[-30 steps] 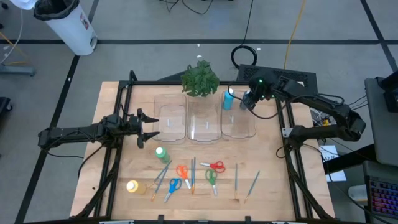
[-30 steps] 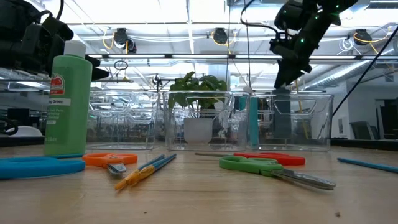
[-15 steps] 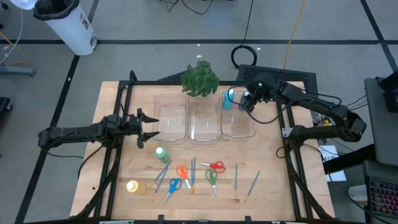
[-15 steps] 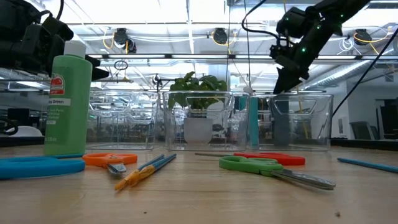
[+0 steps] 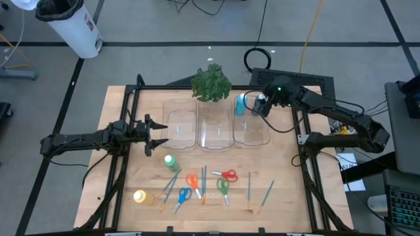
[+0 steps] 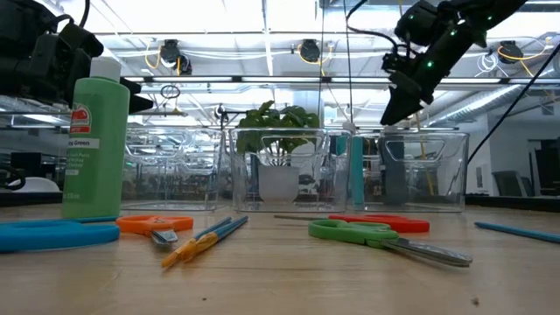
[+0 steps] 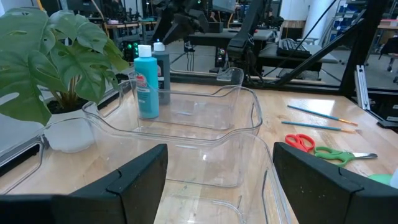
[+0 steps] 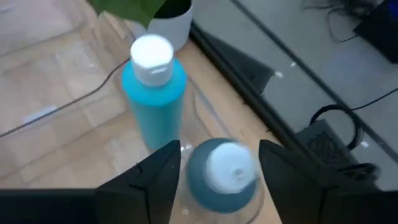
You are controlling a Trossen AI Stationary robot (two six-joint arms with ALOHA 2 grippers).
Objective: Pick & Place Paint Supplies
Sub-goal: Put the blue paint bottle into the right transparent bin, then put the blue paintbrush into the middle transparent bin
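Since a second ago the right gripper (image 5: 260, 103) has opened wider over the dark blue bottle (image 8: 224, 175) and now hangs above it, fingers parted, gripping nothing. That bottle stands upright in the right-hand clear bin (image 5: 251, 124) at the table's far edge, beside the light blue bottle (image 7: 146, 82), both round plastic with white caps. The left gripper (image 5: 159, 134) waits open near the left bin (image 5: 180, 128). Scissors (image 5: 226, 175), brushes (image 5: 268, 193), and green (image 5: 170, 161) and yellow (image 5: 141, 196) bottles lie near the front edge.
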